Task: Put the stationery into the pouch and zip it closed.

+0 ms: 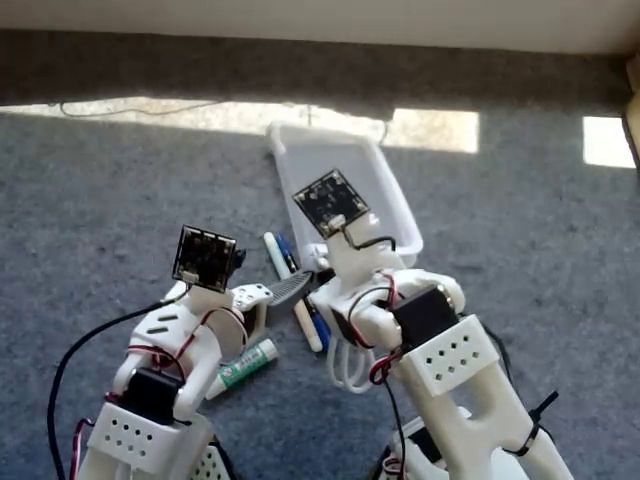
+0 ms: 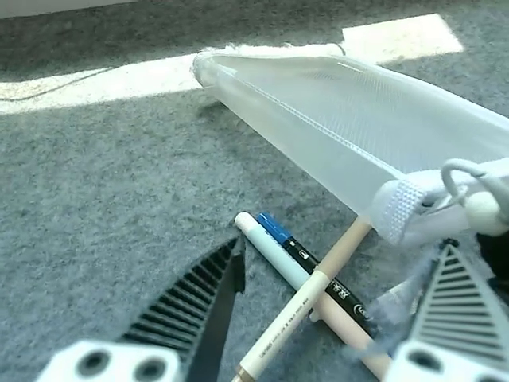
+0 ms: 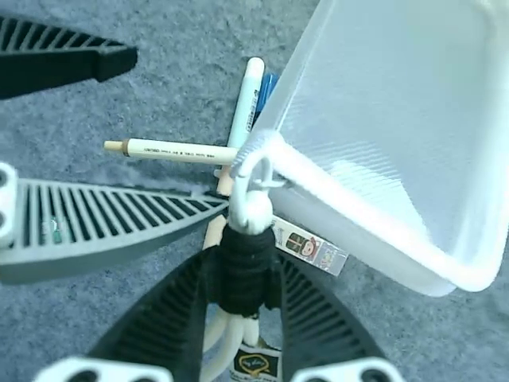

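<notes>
Right gripper clamped tight on the black-sleeved white cord zip pull, fingers pinching the black sleeve, the pull's white ring end hooked to the near corner of the translucent white mesh pouch. Pouch around the middle of the grey carpet-covered table, long axis toward the far edge, mouth gaping upward, zip not closed. Left gripper low over the carpet just left of that pouch corner, jaws spread wide, holding nothing. Its black ribbed finger on the outer side, its grey ribbed finger close beside the zip pull; contact impossible to judge. Between those two fingers, three pens flat on the table, outside the pouch. Slim white pen and blue-capped black pen side by side and touching, pointing toward the far edge. Cream pen laid across both, one end at the pouch corner. Green-and-white tube-shaped stick alone on the carpet closer to the near edge, beside the left arm's wrist, apart from the pens. All the stationery pieces outside the pouch. Sunlit strip across the table along the far edge, behind the pouch.
</notes>
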